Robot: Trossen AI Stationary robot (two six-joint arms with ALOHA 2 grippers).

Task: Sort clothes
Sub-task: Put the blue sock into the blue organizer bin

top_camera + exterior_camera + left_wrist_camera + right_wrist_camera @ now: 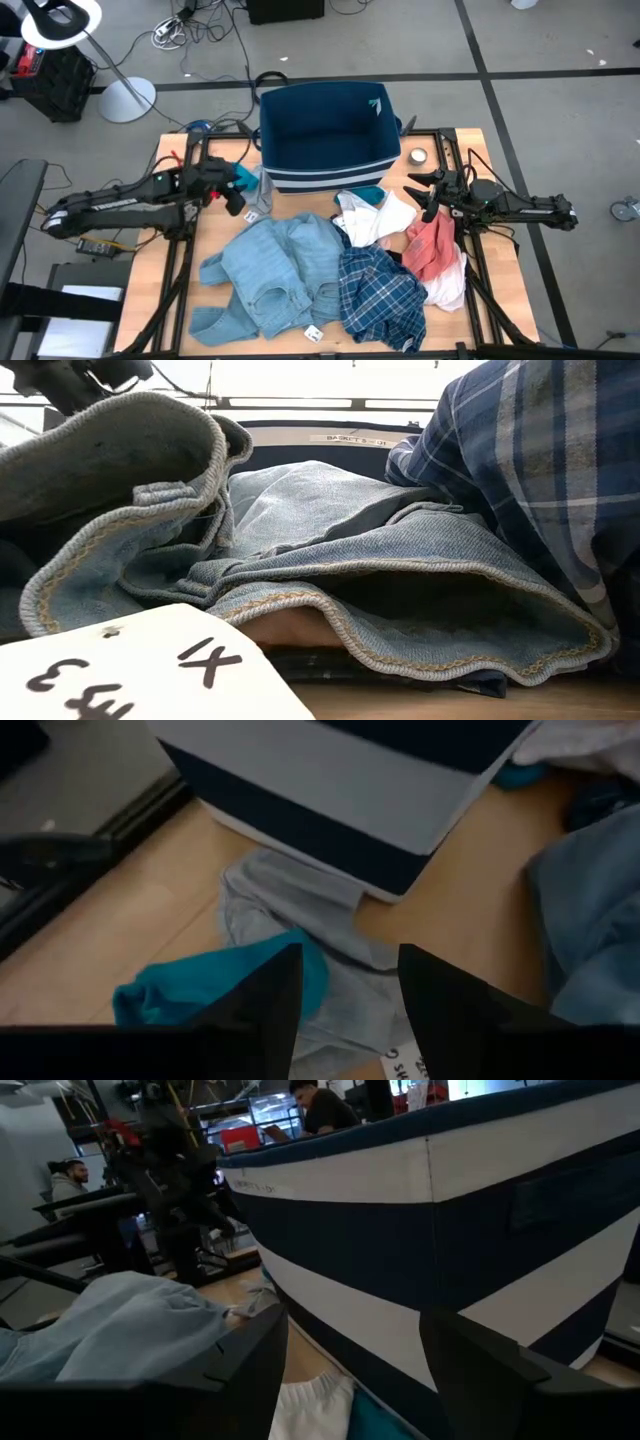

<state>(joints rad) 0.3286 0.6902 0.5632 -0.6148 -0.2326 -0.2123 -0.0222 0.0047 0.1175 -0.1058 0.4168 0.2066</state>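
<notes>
From above, the clothes lie heaped on the front half of the wooden table (170,300): light blue denim pieces (270,275) to the left, a navy-white plaid shirt (380,295) beside them, a white garment (375,218) and a salmon-red one (432,245) toward the right, all in front of the navy striped bin (325,140), whose inside shows no clothes. The left gripper (238,190) sits at the bin's left front corner, over a teal item (243,176). The left wrist view shows most closely what lies there: the teal item (215,985) rests on a pale grey-blue cloth (300,935) tucked against the bin's base, with the jaws parted and gripping nothing. The right gripper (422,195) hovers by the bin's right front corner, above the white garment; its wrist view shows the jaws spread wide and empty, the bin's striped wall (450,1250) close ahead, and people (320,1105) in the room beyond. The low view is filled by denim folds (330,560), plaid fabric (540,470) and a white paper tag (130,670) with handwritten marks.
</notes>
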